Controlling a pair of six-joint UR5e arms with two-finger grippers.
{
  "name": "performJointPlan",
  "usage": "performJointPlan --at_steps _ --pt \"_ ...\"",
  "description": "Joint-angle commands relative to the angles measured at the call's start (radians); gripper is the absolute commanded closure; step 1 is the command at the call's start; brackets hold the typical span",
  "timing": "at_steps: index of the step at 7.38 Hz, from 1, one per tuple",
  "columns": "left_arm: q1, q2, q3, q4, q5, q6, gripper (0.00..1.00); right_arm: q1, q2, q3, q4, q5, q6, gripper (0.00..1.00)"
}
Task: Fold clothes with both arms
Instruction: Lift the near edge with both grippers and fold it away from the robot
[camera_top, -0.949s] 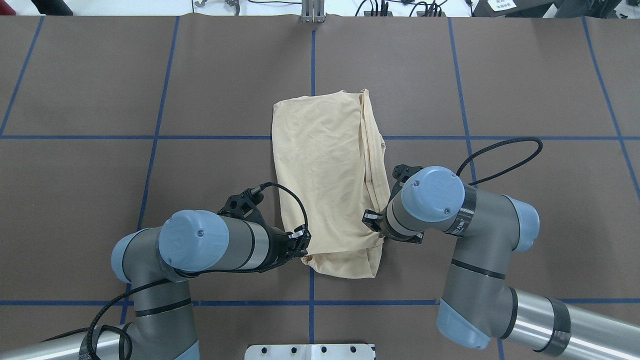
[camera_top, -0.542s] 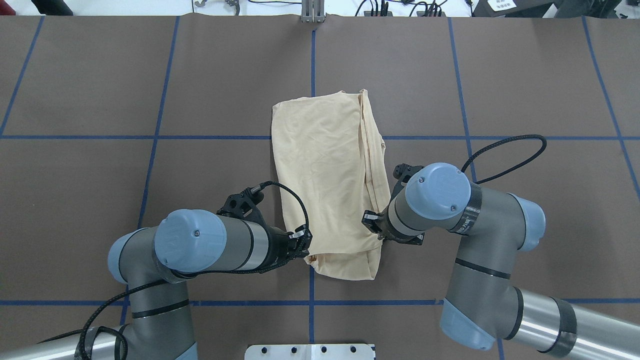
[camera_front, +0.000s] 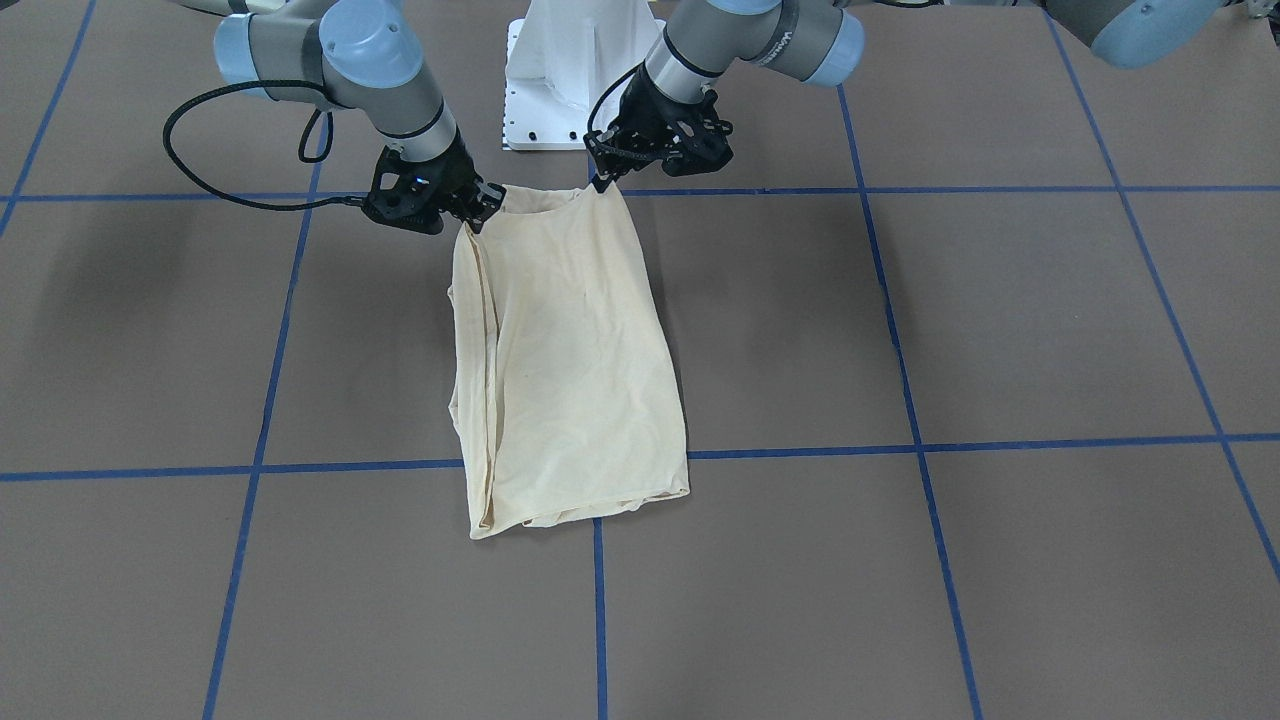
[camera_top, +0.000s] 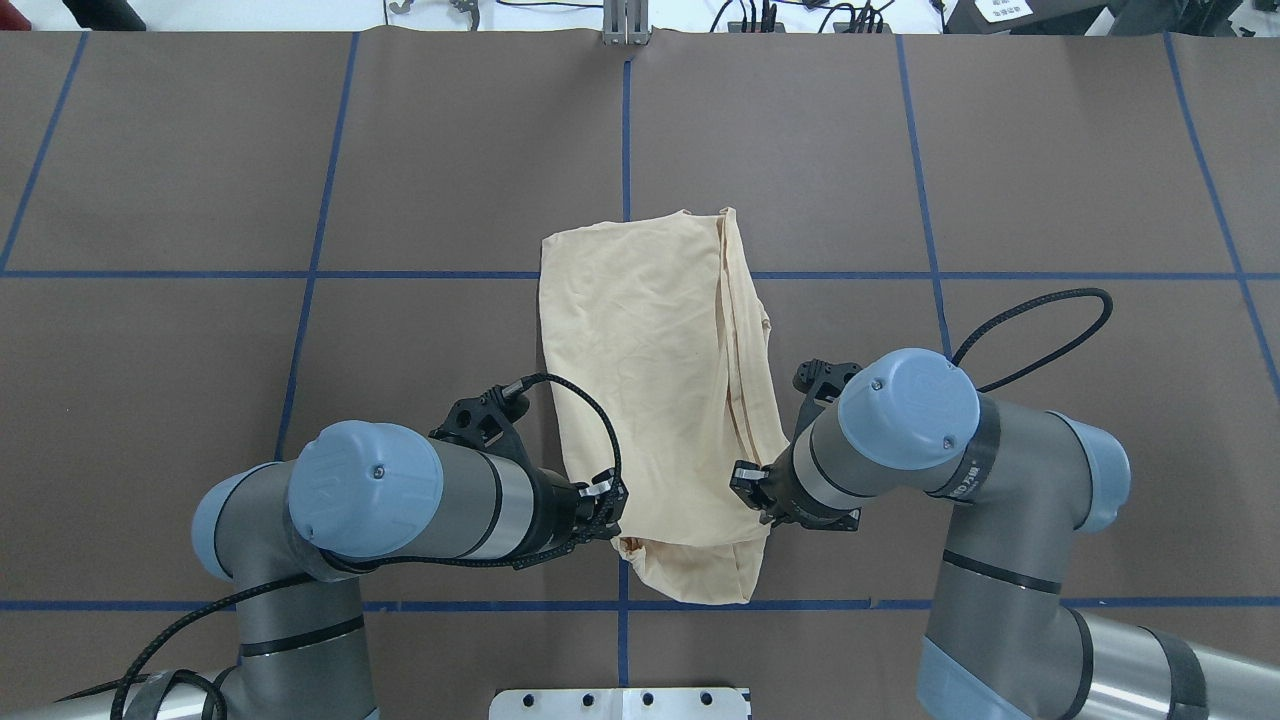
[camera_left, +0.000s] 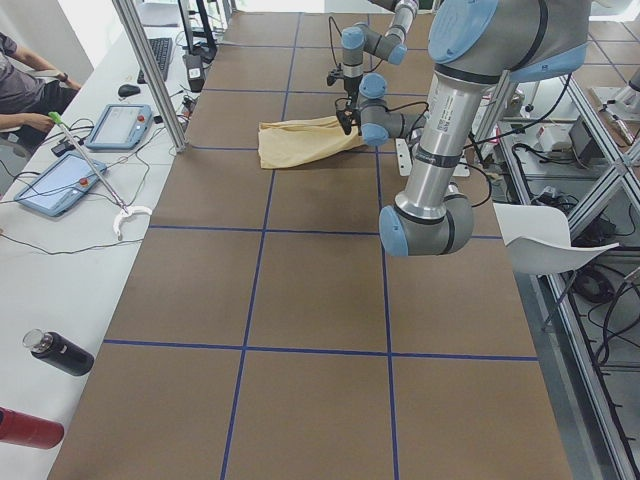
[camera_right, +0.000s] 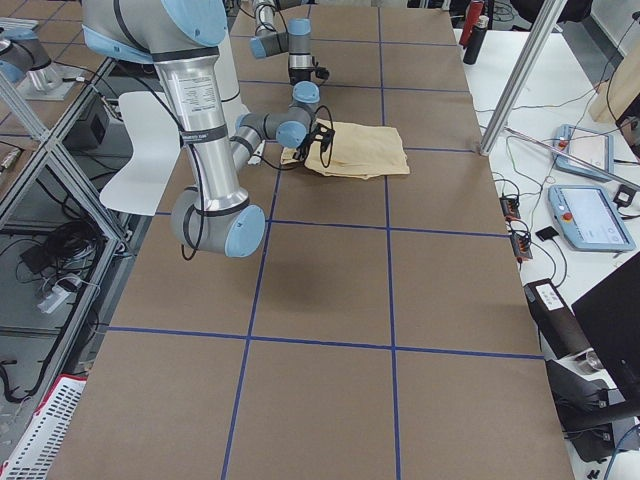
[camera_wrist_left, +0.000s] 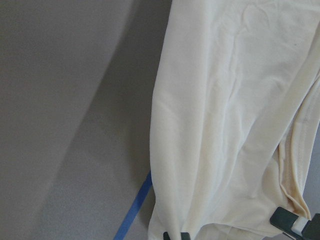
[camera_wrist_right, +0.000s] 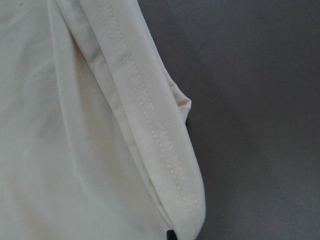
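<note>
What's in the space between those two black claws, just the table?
No: the near edge of the T-shirt spans it, one corner in the left gripper, the other in the right gripper. The front-facing view shows it best.

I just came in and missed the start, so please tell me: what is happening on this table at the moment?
The robot is folding a cream shirt with both arms. The shirt, already folded into a long strip, lies on the table. The left gripper and the right gripper each pinch one corner of the end nearest the robot. That end is raised slightly, while the far end rests flat. Probably the next fold goes toward the far end.
</note>
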Motion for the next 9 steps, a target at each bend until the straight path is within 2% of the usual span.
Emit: performJointPlan --at_steps 1,4,5,6,7,9 --pt "0.054 0.005 -0.005 0.027 0.000 0.003 1.00 -0.050 -0.069 0.077 0.001 0.013 0.000 1.00" --pt "0.063 0.008 -0.035 0.052 -0.003 0.006 1.00 -0.066 -0.059 0.074 0.004 0.017 -0.003 1.00" --pt "0.050 0.006 -0.052 0.052 -0.003 0.009 1.00 -0.023 -0.057 0.069 0.011 0.020 -0.017 1.00" --pt "0.004 -0.001 -0.052 0.051 -0.006 0.012 1.00 0.034 -0.056 0.068 0.011 0.043 -0.053 1.00" --pt "-0.072 -0.018 -0.052 0.052 -0.061 0.061 1.00 0.098 -0.033 0.056 0.004 0.080 -0.096 1.00" --pt "-0.194 -0.044 -0.026 0.048 -0.098 0.134 1.00 0.205 0.069 -0.028 0.007 0.135 -0.106 1.00"
